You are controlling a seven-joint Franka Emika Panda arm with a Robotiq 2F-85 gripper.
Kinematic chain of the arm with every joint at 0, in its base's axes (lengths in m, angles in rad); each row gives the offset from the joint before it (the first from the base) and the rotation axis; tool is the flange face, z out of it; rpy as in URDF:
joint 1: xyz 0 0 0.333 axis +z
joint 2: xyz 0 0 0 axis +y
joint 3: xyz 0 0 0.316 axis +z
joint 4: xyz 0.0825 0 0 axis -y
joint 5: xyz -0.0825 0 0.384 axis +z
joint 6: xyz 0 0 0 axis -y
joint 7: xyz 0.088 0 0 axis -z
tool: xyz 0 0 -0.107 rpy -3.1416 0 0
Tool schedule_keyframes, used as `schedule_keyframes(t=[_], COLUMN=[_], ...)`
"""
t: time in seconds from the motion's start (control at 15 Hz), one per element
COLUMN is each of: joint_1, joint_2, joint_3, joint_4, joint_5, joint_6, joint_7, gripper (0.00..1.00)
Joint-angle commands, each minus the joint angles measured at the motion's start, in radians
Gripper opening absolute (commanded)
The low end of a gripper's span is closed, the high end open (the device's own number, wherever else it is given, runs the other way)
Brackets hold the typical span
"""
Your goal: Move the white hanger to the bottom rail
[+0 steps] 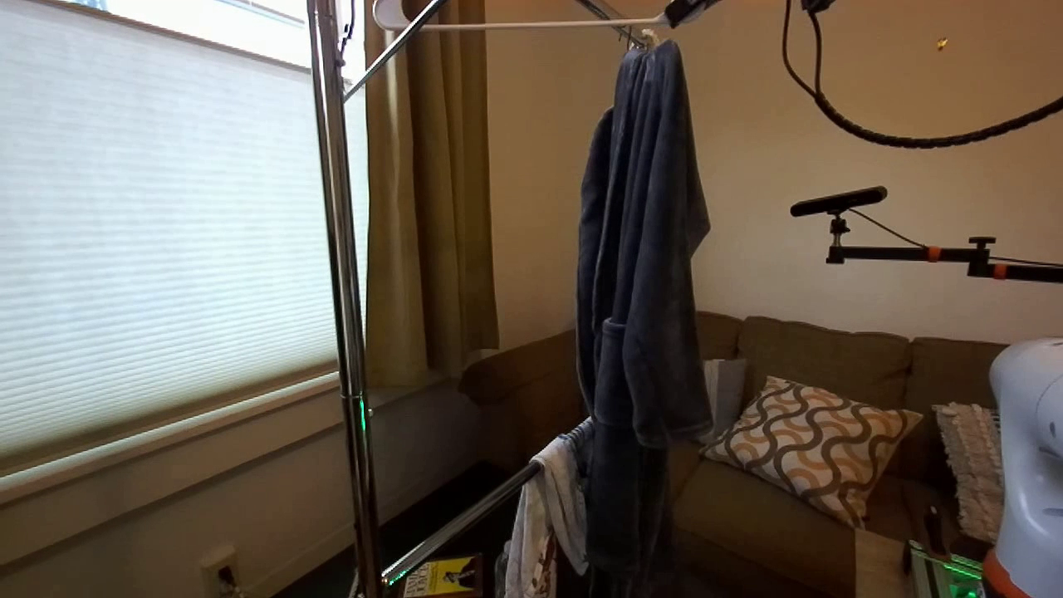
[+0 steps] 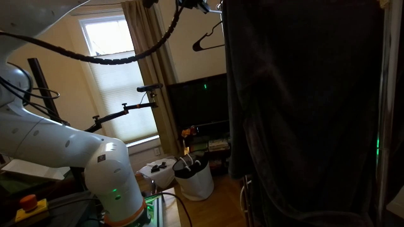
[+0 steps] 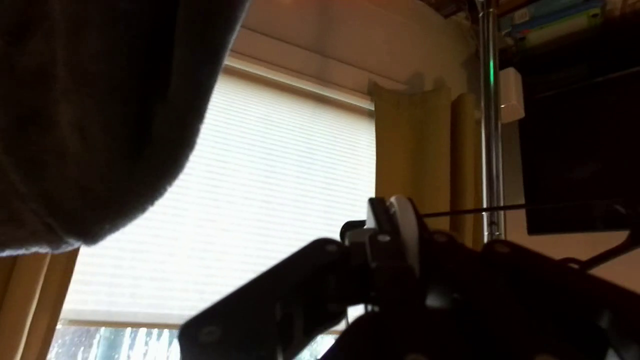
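A white-and-black basket (image 2: 195,187) stands on the wooden floor (image 2: 217,203).

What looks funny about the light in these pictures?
In the wrist view, the blind glares and the gripper is nearly black; in an exterior view, the robe is too dark to show much detail; in both exterior views, green light glints on the rack.

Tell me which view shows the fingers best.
The wrist view: the fingers appear close up there, though dark, with part of the white hanger between them. Both exterior views show them only small and partly cut off at the top edge.
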Motion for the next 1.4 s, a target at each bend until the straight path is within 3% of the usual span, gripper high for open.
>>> schedule_keyframes(t=[0.0,0.47,0.73,1.0,1.2,1.27,1.33], joint_1=[0.016,0.007,-0.128,-0.180,-0.204,-0.182,-0.189], joint_2=[-0.107,-0.216,-0.205,-0.113,-0.082,-0.109,-0.101], joint_3=[-0.011,-0.055,-0.033,0.028,0.031,0.032,0.034], joint_4=[-0.148,-0.560,-0.726,-0.729,-0.657,-0.718,-0.698], joint_5=[0.027,0.138,0.013,-0.031,-0.025,-0.017,-0.017], joint_6=[-0.128,-0.219,-0.239,-0.266,-0.431,-0.331,-0.372], joint_7=[0.010,0.001,0.060,0.191,0.279,0.228,0.246], gripper=[0.02,0.02,0.02,0.02,0.02,0.07,0.07])
